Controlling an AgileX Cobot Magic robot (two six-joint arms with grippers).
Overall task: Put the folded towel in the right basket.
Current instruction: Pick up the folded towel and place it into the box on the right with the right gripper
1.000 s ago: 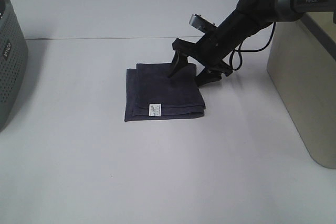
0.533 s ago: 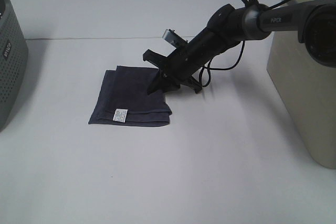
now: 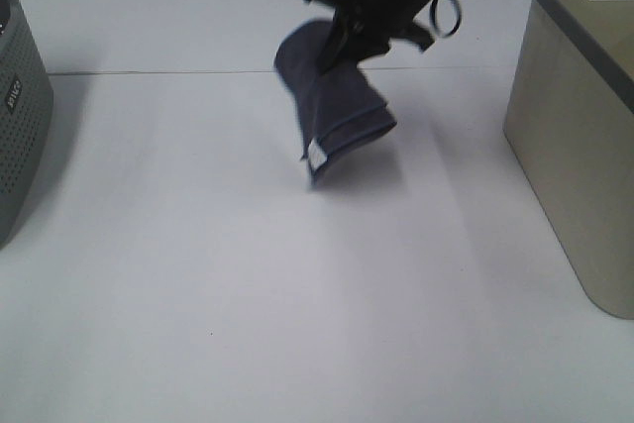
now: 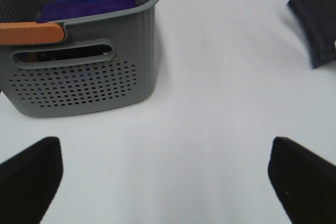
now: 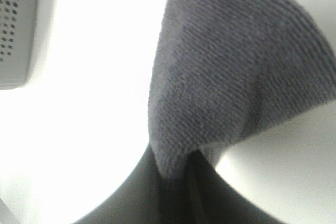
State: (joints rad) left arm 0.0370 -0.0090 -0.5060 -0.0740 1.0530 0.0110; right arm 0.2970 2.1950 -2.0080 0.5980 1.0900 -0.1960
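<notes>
The folded dark grey towel [image 3: 332,101] hangs in the air above the table's far middle, its white label [image 3: 316,156] at the low end. My right gripper [image 3: 342,45] is shut on the towel's top edge; the right wrist view shows the cloth [image 5: 236,72] pinched between the jaws. The right basket [image 3: 584,126] is beige and stands at the right edge, apart from the towel. My left gripper [image 4: 163,174] is open and empty over bare table; the towel shows at that view's edge [image 4: 317,19]. The left gripper is out of the exterior view.
A grey perforated basket [image 3: 20,116] stands at the left edge. In the left wrist view this basket [image 4: 84,72] holds blue cloth [image 4: 84,1] and has an orange handle [image 4: 31,32]. A seam [image 3: 149,73] crosses the white table at the back.
My right gripper closed on the towel and lifted it off the table, up and toward the back right. Before that the towel slid left on the table.
</notes>
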